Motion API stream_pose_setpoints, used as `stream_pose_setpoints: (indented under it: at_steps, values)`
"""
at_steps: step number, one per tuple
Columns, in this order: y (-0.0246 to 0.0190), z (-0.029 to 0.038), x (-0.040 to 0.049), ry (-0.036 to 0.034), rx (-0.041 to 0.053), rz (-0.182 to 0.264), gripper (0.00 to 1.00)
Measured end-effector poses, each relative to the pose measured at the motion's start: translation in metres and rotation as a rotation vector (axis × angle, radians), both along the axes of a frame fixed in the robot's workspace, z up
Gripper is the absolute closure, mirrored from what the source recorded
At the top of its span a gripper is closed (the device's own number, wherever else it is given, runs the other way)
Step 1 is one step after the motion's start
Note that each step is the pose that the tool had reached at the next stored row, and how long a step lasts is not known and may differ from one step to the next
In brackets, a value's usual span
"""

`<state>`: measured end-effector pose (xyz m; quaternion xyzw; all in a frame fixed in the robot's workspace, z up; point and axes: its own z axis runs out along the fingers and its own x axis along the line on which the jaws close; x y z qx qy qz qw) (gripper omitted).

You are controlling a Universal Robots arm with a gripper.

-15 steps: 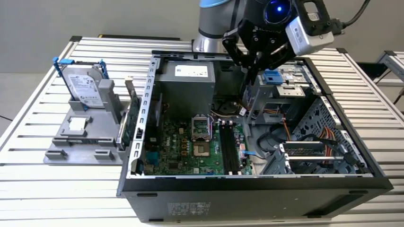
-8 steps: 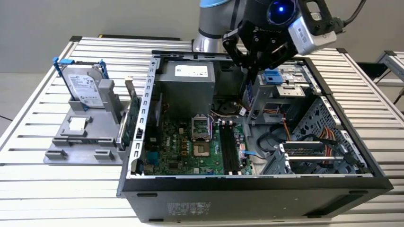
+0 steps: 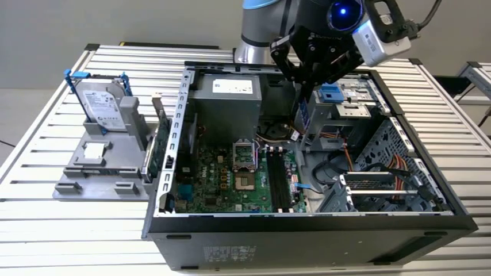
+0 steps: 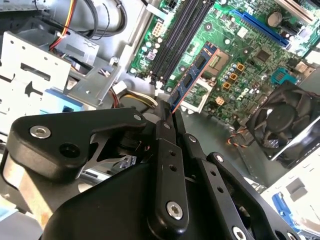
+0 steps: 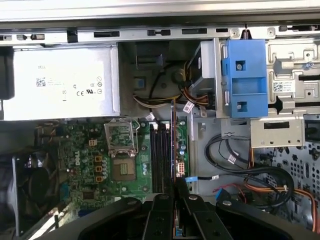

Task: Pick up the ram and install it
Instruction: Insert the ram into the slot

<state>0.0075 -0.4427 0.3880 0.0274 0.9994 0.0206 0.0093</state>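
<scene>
**Component.** The ram [image 4: 192, 75] is a long, narrow, thin board. In the second wrist view its face is dark blue, with a row of small dark chips along its length and an orange-toned strip down one long edge. In the first wrist view it appears edge-on as a thin line [image 5: 174, 145].

**Claw state.** The gripper [image 4: 171, 112] is clamped on one end of the ram, with a black finger on each face of the board.

**Position.** In the exterior view the gripper [image 3: 304, 80] hangs over the open computer case [image 3: 322, 241]. The ram [image 3: 302, 112] points down from it into the interior. In the first wrist view the board's edge runs parallel to the black memory slots [image 5: 160, 155] and just beside them, above the green motherboard [image 5: 75, 150]. Whether the far end of the ram touches the motherboard cannot be determined.

**Labels and print.**
- The grey power supply [image 5: 60, 85] carries a white label [image 5: 67, 82] with dark print and several certification-type symbols.
- A small white printed label [image 5: 286, 86] sits on the metal drive cage beside the blue bracket [image 5: 245, 85].
- The hard drive [image 3: 103, 106] stands upright in a grey fixture [image 3: 100, 172] outside the case, toward the exterior view's left, and has a pale label on its face.
- The print on the ram itself is too small to make out
</scene>
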Motion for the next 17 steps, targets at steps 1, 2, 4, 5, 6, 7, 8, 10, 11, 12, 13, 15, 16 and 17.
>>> stream_pose_setpoints:
  at_steps: [1, 2, 4, 5, 6, 7, 8, 10, 11, 12, 13, 15, 16, 17]
  values:
    - [0.0, 0.0, 0.0, 0.0, -0.0001, 0.002, 1.0]
    - [0.0, 0.0, 0.0, 0.0, 0.0, 0.003, 1.0]
    - [0.0, 0.0, 0.0001, 0.0, 0.0, 0.004, 1.0]
    - [0.0, 0.0, 0.0, 0.0, 0.0, 0.005, 1.0]
    - [0.0, 0.0, 0.0, 0.0, 0.0, 0.005, 1.0]
    - [0.0, 0.0, 0.0, 0.0, 0.0, 0.005, 1.0]
    - [0.0, 0.0, 0.0, 0.0, -0.0001, 0.006, 1.0]
    - [0.0, 0.0, 0.0, 0.0001, -0.0002, 0.005, 1.0]
    - [0.0, -0.0002, 0.0, 0.0, 0.0001, 0.004, 1.0]
    - [0.0, -0.0002, 0.0, 0.0, 0.0001, 0.003, 1.0]
    - [0.0, -0.0002, 0.0, 0.0, 0.0, 0.001, 1.0]
    - [0.0, -0.0003, 0.0, 0.0, 0.0, -0.002, 1.0]
    - [0.0, -0.0003, -0.0001, 0.0, 0.0001, -0.003, 1.0]
    - [0.0, -0.0003, -0.0001, 0.0, 0.0, -0.003, 1.0]
